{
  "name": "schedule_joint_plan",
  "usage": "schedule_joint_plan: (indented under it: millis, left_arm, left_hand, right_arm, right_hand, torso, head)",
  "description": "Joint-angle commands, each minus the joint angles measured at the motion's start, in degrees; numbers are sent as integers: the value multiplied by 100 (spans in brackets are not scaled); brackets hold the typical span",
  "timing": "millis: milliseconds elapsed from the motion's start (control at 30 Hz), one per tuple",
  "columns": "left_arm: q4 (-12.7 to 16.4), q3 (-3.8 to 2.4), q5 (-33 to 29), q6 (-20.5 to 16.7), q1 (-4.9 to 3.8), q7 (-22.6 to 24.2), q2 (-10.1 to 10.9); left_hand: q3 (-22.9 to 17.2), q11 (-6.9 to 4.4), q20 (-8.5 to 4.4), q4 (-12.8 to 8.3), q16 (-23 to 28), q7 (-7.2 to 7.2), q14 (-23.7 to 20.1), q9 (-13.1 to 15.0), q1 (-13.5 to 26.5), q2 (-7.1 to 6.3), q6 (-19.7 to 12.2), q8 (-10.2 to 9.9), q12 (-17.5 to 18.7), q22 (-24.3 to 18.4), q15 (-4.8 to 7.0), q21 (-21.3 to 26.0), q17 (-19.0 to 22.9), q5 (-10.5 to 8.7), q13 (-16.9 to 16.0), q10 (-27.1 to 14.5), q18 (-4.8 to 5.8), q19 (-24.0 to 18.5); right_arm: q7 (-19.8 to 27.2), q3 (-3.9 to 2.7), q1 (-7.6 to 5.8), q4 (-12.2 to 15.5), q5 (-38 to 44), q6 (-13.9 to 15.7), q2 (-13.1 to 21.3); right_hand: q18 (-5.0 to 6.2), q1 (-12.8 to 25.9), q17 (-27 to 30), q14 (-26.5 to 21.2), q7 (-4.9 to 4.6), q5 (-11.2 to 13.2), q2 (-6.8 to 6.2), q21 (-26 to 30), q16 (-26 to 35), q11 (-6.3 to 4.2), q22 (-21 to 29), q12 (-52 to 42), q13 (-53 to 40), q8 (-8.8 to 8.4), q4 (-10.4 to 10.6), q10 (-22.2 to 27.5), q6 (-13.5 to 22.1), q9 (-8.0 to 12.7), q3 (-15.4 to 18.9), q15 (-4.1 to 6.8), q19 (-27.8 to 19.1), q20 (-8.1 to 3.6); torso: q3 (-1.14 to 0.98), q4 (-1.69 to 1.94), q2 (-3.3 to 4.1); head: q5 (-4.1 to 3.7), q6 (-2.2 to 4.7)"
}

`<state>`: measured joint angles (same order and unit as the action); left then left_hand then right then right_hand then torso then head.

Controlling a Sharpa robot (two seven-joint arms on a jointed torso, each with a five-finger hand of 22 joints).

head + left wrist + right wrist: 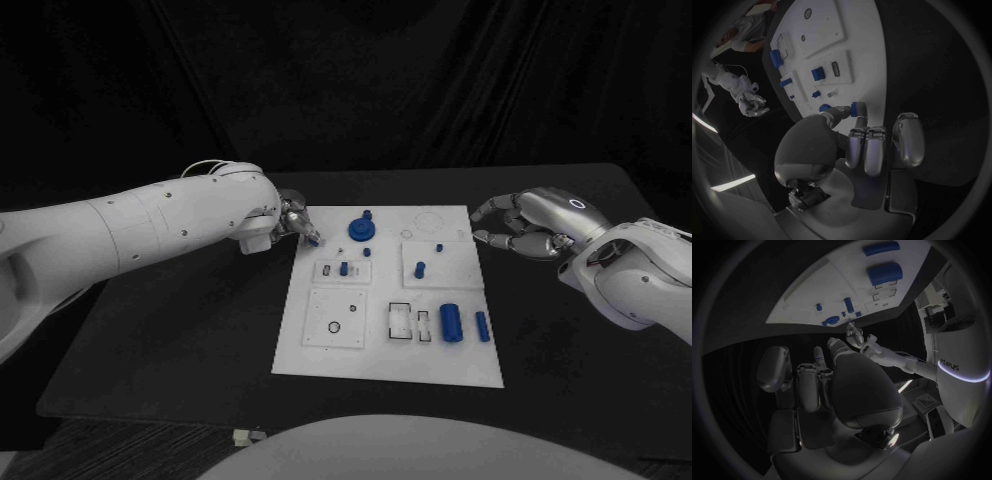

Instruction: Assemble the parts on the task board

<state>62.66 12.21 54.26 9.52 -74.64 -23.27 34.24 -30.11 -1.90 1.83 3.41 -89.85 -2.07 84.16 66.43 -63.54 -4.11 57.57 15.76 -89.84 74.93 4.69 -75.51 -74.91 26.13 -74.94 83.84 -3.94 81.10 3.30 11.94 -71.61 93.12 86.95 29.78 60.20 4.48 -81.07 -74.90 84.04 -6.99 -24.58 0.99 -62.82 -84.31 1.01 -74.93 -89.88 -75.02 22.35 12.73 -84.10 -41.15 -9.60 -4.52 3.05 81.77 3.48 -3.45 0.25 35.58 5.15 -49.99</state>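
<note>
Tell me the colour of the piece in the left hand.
Blue part, pinched by the left hand; left wrist view shows it best.

The black table [173, 330] is bare left and right of the task board [397, 355]. Blue parts [451, 322] stick up on the board's right side.

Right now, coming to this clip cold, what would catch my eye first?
The white task board in the middle of the black table, dotted with small blue parts, stands out most. At its far left corner the left hand pinches a small blue part at its fingertips. The right hand hovers just off the board's far right corner, fingers curled and holding nothing.
</note>
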Motion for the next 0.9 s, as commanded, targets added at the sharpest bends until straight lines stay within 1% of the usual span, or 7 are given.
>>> schedule_joint_plan:
  millis: [33, 100, 133, 267, 467, 667, 900]
  left_arm:
    - [160, -5, -130, -316, 1, 137, 91]
    - [317, -6, -331, -353, -11, 79, 200]
    - [472, -6, -475, -365, -28, 9, 300]
    - [839, -6, -652, -380, -63, -168, 517]
    - [1221, -5, -729, -321, -79, -337, 700]
    - [1409, -3, -582, -211, -79, -402, 752]
    - [1410, -2, -506, -178, -56, -413, 697]
  left_hand:
    - [-451, -25, -20, -420, -15, 12, 584, 6, 68, 9, 49, 30, -16, 571, 14, 33, -1509, -75, -1506, 616, -16, 26]
    - [-453, -25, -20, -422, -15, 13, 584, 6, 69, 8, 50, 30, -16, 577, 15, 24, -1509, -78, -1506, 616, -14, 31]
    - [-453, -25, -20, -422, -15, 13, 584, 6, 69, 8, 50, 30, -16, 577, 15, 24, -1509, -79, -1506, 616, -14, 31]
    - [-458, -24, -22, -415, -15, 13, 584, 0, 98, 8, 45, 20, -16, 567, 15, 44, -1509, -99, -1506, 616, -19, 21]
    - [-470, -24, -22, -424, -15, 15, 584, -5, 103, 9, 35, 9, -16, 560, 15, 59, -1509, -113, -1506, 616, -22, 14]
    - [-478, -21, -22, -425, -15, 10, 584, -12, 116, 11, 18, -6, -16, 548, 13, 84, -1509, -133, -1506, 616, -27, -1]
    - [-477, -15, -19, -403, -15, 4, 584, -21, 158, 29, 9, -22, -16, 550, 8, 89, -1509, -167, -1506, 616, -26, -3]
  right_arm:
    - [-124, -4, 13, 14, 32, -24, 17]
    - [-132, -4, 13, 14, 32, -26, 24]
    - [-140, -4, 13, 13, 32, -29, 27]
    - [-155, -4, 13, 10, 32, -35, 28]
    - [-168, -3, 27, 9, 32, -39, 24]
    - [-173, -3, 39, 12, 32, -41, 22]
    - [-158, -3, 46, 13, 32, -36, 18]
  right_hand:
    - [87, -56, -847, 439, 4, -34, 11, 17, 26, 25, -783, -12, -1498, -33, -4, -590, -12, 6, -28, -33, -38, 0]
    - [87, -56, -847, 439, 4, -34, 11, 17, 26, 25, -783, -12, -1498, -33, -4, -590, -12, 6, -28, -33, -38, 0]
    - [88, -61, -840, 437, 4, -35, 15, 22, 32, 25, -782, -12, -1498, -34, -7, -590, -11, 8, -34, -33, -39, 0]
    - [91, -65, -833, 436, 5, -36, 18, 40, 38, 24, -777, -12, -1498, -35, -10, -590, -11, 9, -39, -33, -45, -1]
    - [92, -70, -828, 434, 5, -36, 20, 43, 44, 24, -777, -12, -1498, -36, -13, -590, -10, 11, -44, -32, -46, -1]
    - [93, -76, -824, 433, 5, -37, 22, 53, 47, 24, -774, -12, -1498, -35, -17, -590, -12, 12, -50, -32, -49, -1]
    - [96, -80, -820, 431, 5, -39, 23, 68, 51, 24, -770, -12, -1498, -34, -20, -590, -14, 13, -55, -32, -53, -2]
  torso:
    - [1, 0, -2]
    - [0, -1, -5]
    - [-1, -1, -8]
    - [-5, 0, -10]
    - [-3, 4, -12]
    - [4, -4, -3]
    - [1, -7, 6]
  head:
    - [-19, -1]
    - [-26, -1]
    - [-22, -1]
    - [-7, -1]
    - [17, -1]
    - [46, -1]
    - [53, -1]
